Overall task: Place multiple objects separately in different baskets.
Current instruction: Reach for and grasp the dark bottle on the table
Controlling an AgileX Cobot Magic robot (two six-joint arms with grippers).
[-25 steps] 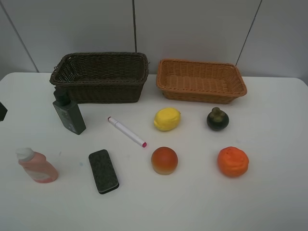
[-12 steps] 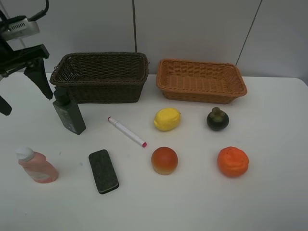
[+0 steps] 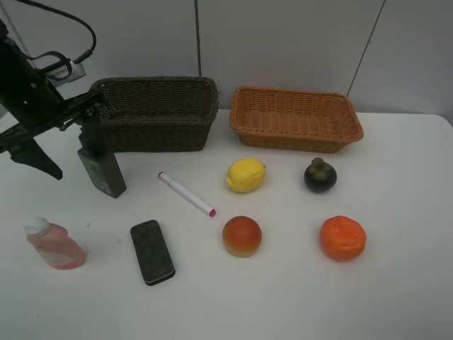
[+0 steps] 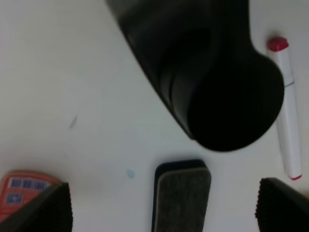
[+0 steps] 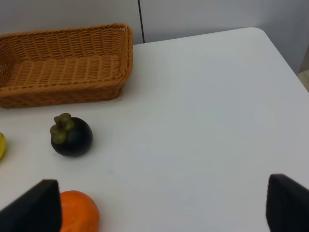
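Observation:
In the high view my left gripper is open, one finger beside the cap of the upright dark green bottle, the other left of it. The left wrist view shows the bottle's top close below the open gripper, with the white marker, black eraser block and pink bottle beyond. The pink bottle, eraser, marker, lemon, red-orange fruit, mangosteen and orange lie on the table. My right gripper is open and empty, out of the high view.
The dark brown basket stands at the back left, right behind the green bottle. The light orange-tan basket stands at the back right and also shows in the right wrist view, with the mangosteen and orange in front.
My left arm has come into the high view from the left edge and moved down and right, bringing its open gripper beside the green bottle's cap. No object has moved.

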